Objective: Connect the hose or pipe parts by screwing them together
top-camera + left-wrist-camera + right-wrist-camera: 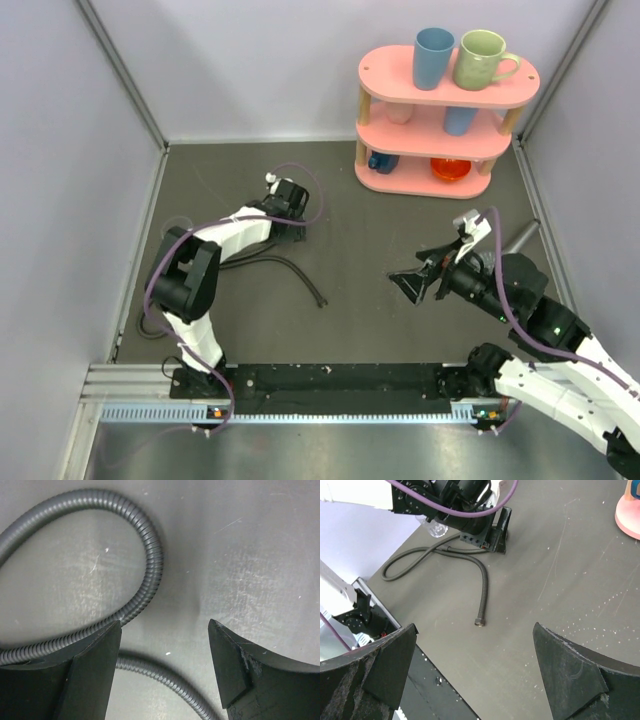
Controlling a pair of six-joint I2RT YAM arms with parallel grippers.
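Black fingers (85,680) of the left gripper (165,625) are held apart, unclamped, over the hose (152,555), which is looped at 11 o'clock and partly covered by one finger. At 1 o'clock of the table, a blue mug (433,57) and green mug (482,58) are carried on the pink shelf (390,75). The right gripper (475,627) is spread wide, empty.

The hose (155,555) is seen ribbed and matt grey, its end fitting (479,622) metallic; the table top (260,570) is scratched and matt.
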